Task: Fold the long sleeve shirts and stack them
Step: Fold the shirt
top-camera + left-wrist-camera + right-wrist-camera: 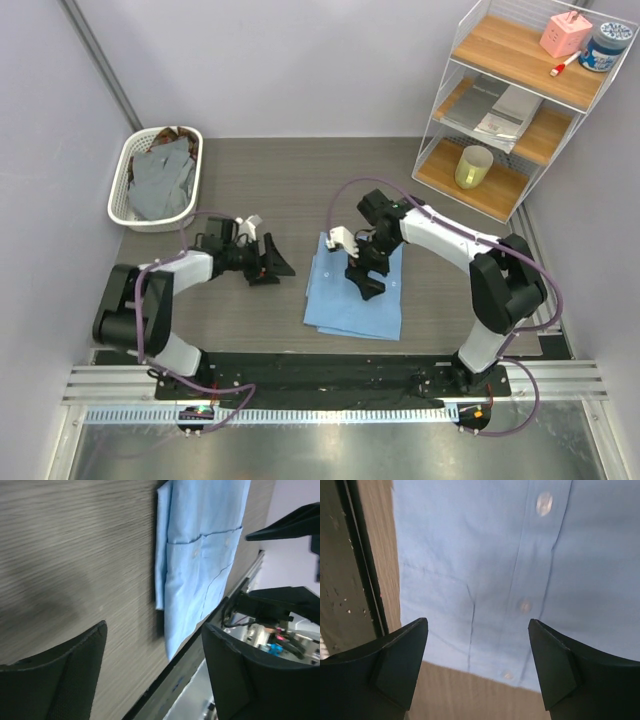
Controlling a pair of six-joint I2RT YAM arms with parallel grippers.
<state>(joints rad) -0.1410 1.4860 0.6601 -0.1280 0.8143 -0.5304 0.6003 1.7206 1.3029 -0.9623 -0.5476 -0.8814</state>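
Observation:
A light blue shirt lies folded into a flat rectangle on the table in front of the right arm. It also shows in the left wrist view and, with its buttons, in the right wrist view. My right gripper hovers open and empty over the middle of it. My left gripper is open and empty over bare table just left of the shirt. Grey and brown shirts lie crumpled in the white basket.
The basket stands at the far left. A wire-and-wood shelf unit with a yellow cup, papers and small items stands at the far right. The table's near edge is a black strip with a metal rail.

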